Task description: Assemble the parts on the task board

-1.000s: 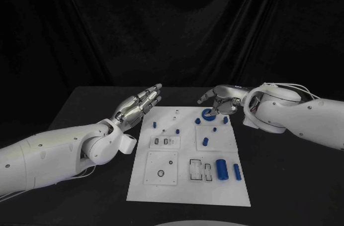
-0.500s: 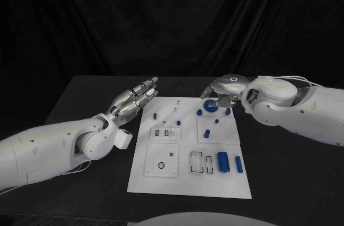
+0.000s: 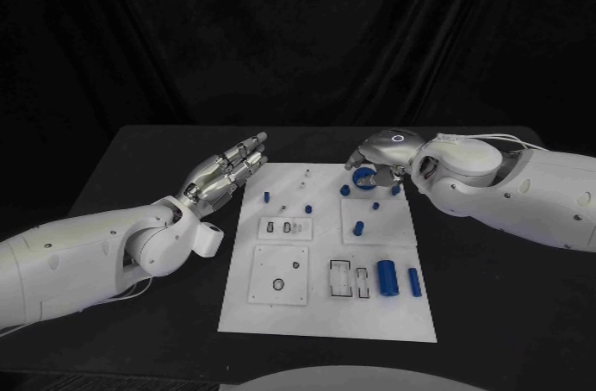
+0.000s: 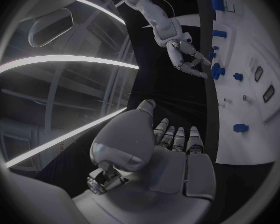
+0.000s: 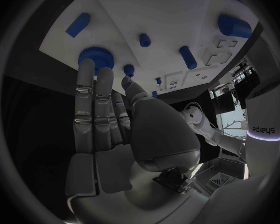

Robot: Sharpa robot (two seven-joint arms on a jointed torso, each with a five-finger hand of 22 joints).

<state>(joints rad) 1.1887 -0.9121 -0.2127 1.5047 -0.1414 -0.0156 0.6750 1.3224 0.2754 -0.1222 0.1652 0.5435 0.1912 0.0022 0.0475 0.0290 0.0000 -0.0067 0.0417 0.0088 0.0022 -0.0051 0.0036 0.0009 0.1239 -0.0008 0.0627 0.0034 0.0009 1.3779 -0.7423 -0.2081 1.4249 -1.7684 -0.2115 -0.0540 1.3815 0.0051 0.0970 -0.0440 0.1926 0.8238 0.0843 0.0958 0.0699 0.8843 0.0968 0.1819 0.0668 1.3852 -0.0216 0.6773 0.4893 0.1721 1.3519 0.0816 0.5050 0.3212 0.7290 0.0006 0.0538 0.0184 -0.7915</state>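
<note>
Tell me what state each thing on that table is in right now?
Left hand: open, fingers straight, holding nothing, beside the board.
Right hand: fingers apart, reaching to the blue gear, not gripping it.
Blue gear: lying on the task board at its far end.
Large blue cylinder: lying flat on the board.

Blue gear (image 3: 362, 178) partly hidden under right hand (image 3: 382, 157) | contact unclear, possibly touching | task board (image 3: 325, 318) far-edge sockets too small to read
</note>
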